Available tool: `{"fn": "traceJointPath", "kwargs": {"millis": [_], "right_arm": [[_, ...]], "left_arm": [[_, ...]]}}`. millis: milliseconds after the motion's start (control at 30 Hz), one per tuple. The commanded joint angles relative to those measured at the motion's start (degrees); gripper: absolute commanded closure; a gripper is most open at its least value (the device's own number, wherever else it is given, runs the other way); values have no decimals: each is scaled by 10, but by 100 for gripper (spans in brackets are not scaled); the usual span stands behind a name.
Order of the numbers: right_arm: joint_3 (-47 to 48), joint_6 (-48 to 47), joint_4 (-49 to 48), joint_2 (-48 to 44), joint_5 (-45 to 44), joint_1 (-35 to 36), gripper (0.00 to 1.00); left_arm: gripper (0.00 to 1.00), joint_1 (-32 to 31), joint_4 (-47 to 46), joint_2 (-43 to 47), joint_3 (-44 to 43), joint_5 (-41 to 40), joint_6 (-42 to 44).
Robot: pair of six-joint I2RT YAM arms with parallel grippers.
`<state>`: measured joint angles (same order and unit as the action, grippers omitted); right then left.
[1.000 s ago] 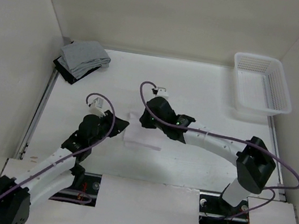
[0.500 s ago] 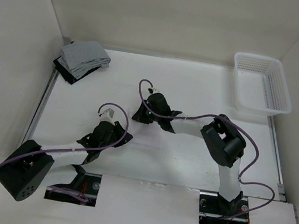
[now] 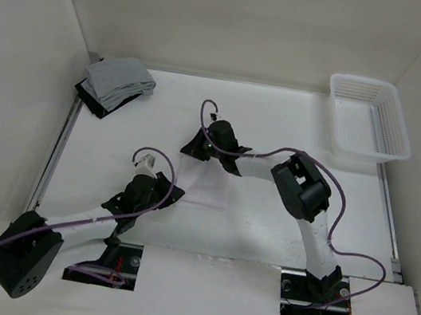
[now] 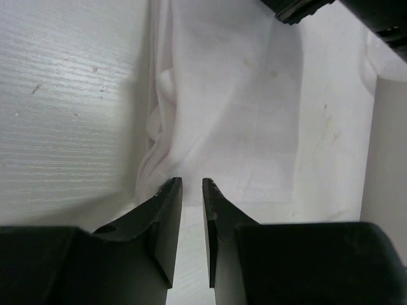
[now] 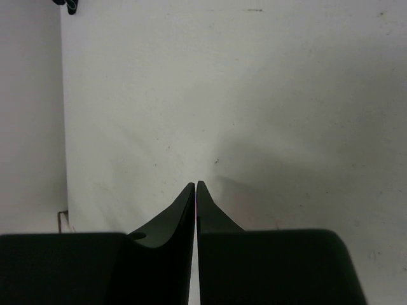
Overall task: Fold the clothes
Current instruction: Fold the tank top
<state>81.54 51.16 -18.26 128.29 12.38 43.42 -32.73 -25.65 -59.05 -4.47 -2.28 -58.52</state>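
The clothes (image 3: 204,185) are a thin white top lying folded flat in the middle of the table, hard to pick out against the white surface. In the left wrist view the clothes (image 4: 222,108) fill the space just ahead of my fingers, with a bunched edge on their left. My left gripper (image 3: 175,194) (image 4: 192,184) sits low at the near left corner of the cloth, open by a narrow gap with only table showing between its fingers. My right gripper (image 3: 188,147) (image 5: 196,185) is shut and holds nothing, just beyond the cloth's far left corner, facing bare table.
A pile of grey and black folded garments (image 3: 114,85) lies at the back left corner. At the back right stands a white plastic basket (image 3: 369,119). White walls close in the table on three sides. Part of the right arm (image 4: 299,9) shows at the top of the left wrist view.
My right gripper has come off the cloth and moved back and left, jaws shut, with its arm folding up. My left gripper drew slightly toward the near edge. The cloth lies flatter.
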Motion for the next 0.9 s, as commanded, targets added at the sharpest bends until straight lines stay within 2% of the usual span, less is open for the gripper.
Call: {"fn": "traceJointPath", "kwargs": {"millis": [0,100,200,400,567,733,800,867], "right_arm": [[35,18,-63,-22,19,-2,93],[31,18,-70,-79,26,-12,90],[-15,4,-90,-159,26,-18,84],[-220,-48,-122,-385,-23,-48,60],[-406,-94,-96,-576,-127,-99,47],[-541,-114,-62,-723,-192,-144,52],[-583,-119,-59,-764,-217,-165,62],[-612,-116,-59,-784,-233,-188,79]], "left_arm": [[81,-5,31,68,-12,-11,7],[75,-15,94,138,-47,-32,27],[69,-19,154,185,-84,-75,66],[63,5,240,211,-158,-156,141],[56,53,261,180,-178,-147,154],[53,114,270,161,-172,-105,148],[52,139,277,160,-168,-100,143],[51,161,285,152,-168,-96,140]]}}
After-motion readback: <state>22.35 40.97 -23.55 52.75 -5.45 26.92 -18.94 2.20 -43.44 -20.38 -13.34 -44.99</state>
